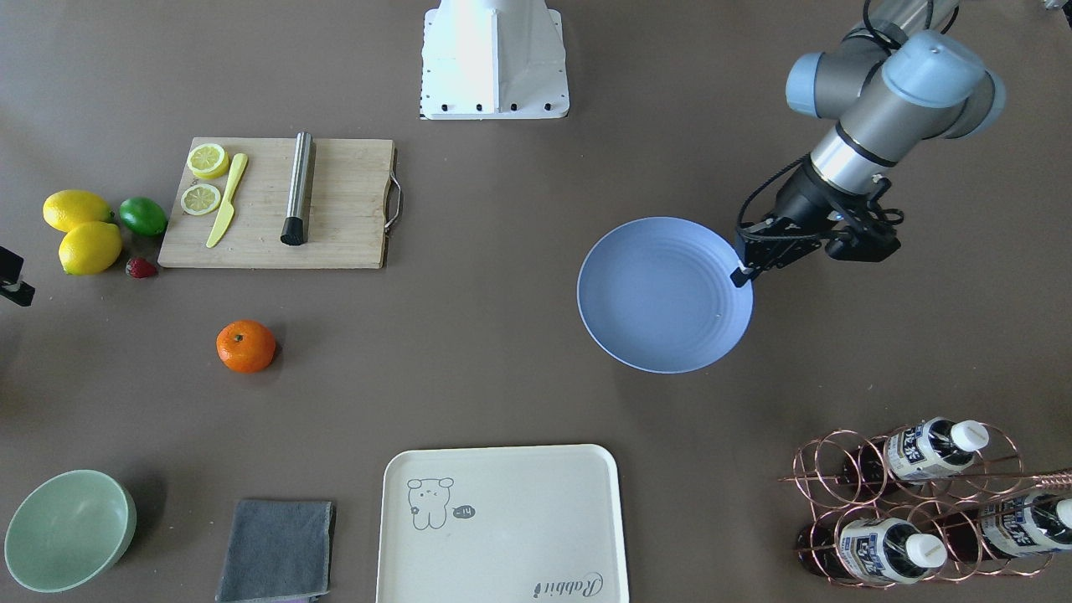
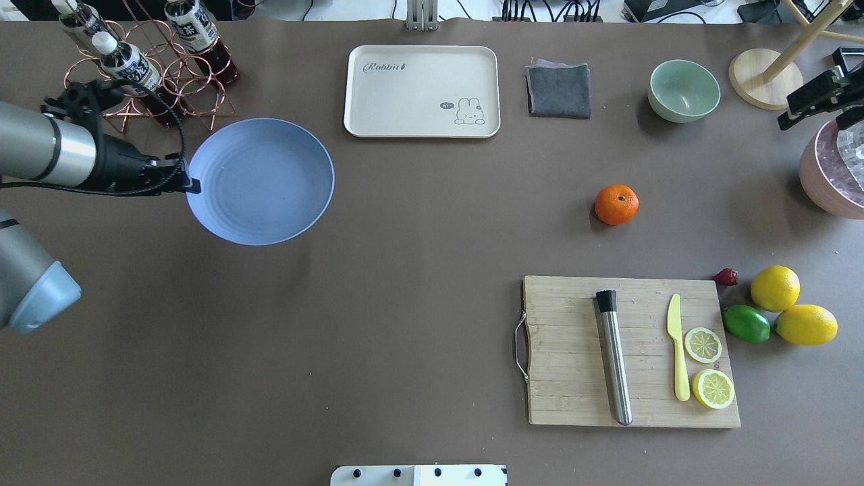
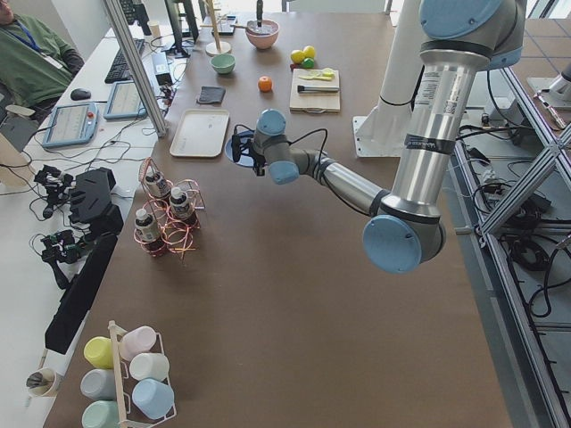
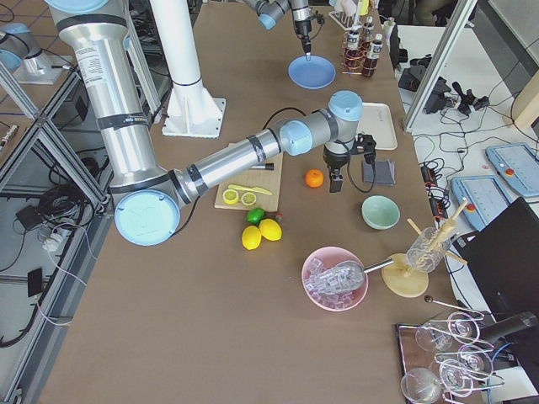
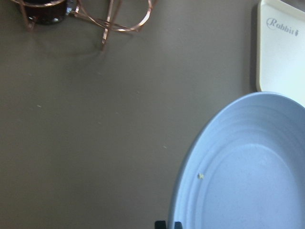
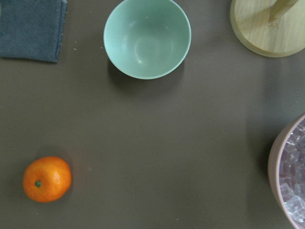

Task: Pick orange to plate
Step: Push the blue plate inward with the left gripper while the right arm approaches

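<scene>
Front-facing: the right gripper (image 1: pixel 10 276) is cut off at the frame edge, and how far it is open cannot be told. One orange (image 1: pixel 245 346) is seen alone on bare table (image 1: pixel 469 352), well apart from the one plate (image 1: pixel 653 293). The left gripper (image 1: pixel 741 275) is set at the plate's rim

Overhead: two whole lemons (image 2: pixel 775 288) and one lime (image 2: pixel 746 323) are counted. Open table lies between orange and plate

Exterior left: the plate is mostly hidden behind the near wrist

Exterior right: the near gripper is seen near the orange

Left wrist: two fingertips (image 5: pixel 160 224) barely show, drawn close on either side of the rim and pinching it

Right wrist: the orange is at lower left, with one green bowl (image 6: pixel 147 38) above
</scene>
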Robot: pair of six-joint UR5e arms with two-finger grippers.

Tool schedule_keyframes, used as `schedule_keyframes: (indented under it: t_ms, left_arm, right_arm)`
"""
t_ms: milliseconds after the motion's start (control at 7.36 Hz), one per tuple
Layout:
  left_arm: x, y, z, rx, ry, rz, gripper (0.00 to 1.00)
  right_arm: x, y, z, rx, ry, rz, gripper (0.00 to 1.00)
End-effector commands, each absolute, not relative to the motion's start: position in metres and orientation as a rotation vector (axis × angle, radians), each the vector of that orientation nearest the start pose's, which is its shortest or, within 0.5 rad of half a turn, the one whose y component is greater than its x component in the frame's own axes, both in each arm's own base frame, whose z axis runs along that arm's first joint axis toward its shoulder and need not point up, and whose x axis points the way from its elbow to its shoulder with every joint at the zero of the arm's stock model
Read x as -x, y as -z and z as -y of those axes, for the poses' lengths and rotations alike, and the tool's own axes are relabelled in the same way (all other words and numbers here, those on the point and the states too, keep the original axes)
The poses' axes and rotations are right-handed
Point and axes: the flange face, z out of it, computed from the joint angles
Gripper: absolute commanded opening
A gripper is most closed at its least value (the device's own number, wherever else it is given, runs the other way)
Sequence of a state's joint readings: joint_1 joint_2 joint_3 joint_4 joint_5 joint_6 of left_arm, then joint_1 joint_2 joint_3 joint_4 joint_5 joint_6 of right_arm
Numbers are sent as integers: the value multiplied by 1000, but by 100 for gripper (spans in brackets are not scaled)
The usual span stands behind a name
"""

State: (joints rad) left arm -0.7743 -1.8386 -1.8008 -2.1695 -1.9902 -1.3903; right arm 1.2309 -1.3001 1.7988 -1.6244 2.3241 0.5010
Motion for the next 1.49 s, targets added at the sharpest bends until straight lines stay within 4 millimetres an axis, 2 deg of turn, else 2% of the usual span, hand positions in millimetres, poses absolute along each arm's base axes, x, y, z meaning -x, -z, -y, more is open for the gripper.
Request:
schedule_keyframes:
  t_ms: [0, 136, 272, 543, 815, 1358]
  left_arm:
    - [-441, -269, 435, -140, 354, -1127, 0]
    - [-474, -248, 414, -136, 367, -1126, 0]
    - [-503, -240, 389, -149, 373, -1113, 0]
    - [-538, -245, 358, -169, 366, -1090, 0]
    - [-573, -240, 371, -165, 414, -1072, 0]
    - [-551, -247, 407, -195, 469, -1058, 0]
  right_arm:
    - [172, -385, 572, -84, 28, 837, 100]
    - [182, -379, 575, -87, 40, 835, 100]
    - [191, -377, 580, -80, 33, 829, 100]
    - [202, -379, 579, -72, 33, 816, 100]
    - [206, -383, 580, -65, 35, 809, 100]
    - [211, -384, 578, -60, 42, 810, 100]
